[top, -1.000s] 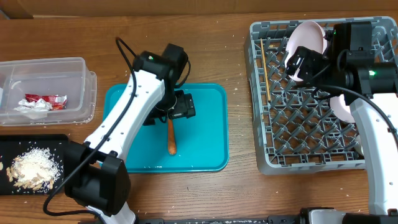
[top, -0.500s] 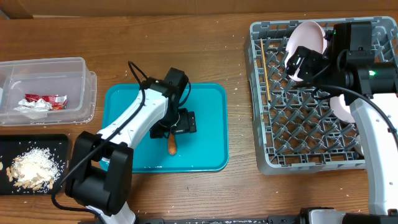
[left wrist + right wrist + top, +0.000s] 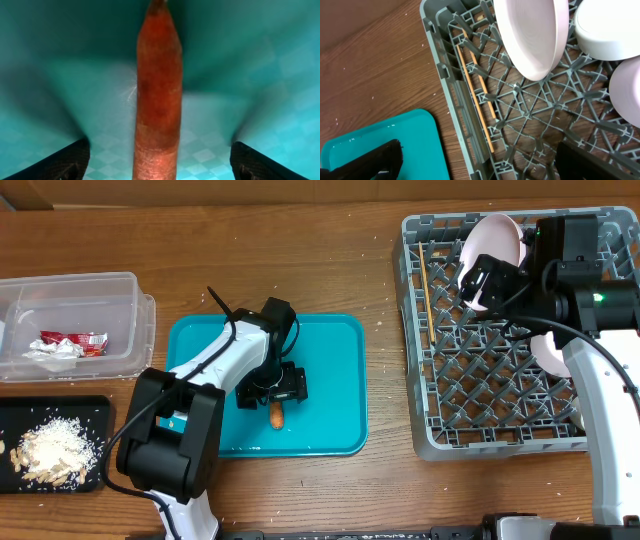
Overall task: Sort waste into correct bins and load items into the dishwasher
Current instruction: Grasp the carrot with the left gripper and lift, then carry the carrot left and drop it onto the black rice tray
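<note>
An orange carrot-like stick (image 3: pixel 276 415) lies on the teal tray (image 3: pixel 330 380). My left gripper (image 3: pixel 277 392) is low over it, open, one finger on each side of the stick (image 3: pixel 157 100). My right gripper (image 3: pixel 478 288) is open and empty above the grey dish rack (image 3: pixel 500 380), next to a tilted white bowl (image 3: pixel 495 240). Chopsticks (image 3: pixel 475 90) lie along the rack's left side, with white dishes (image 3: pixel 605 25) at the back. The clear tub (image 3: pixel 70 325) holds the red wrapper (image 3: pixel 72 341) and white tissue (image 3: pixel 45 357). The black tray (image 3: pixel 20 412) holds rice scraps (image 3: pixel 52 450).
The teal tray's corner shows in the right wrist view (image 3: pixel 385 142), with bare wooden table (image 3: pixel 380 65) between it and the rack. Another white dish (image 3: pixel 548 352) stands at the rack's right, partly hidden by my right arm.
My left gripper has come down and toward the front along the carrot-like stick, now straddling it. The right arm has not moved.
</note>
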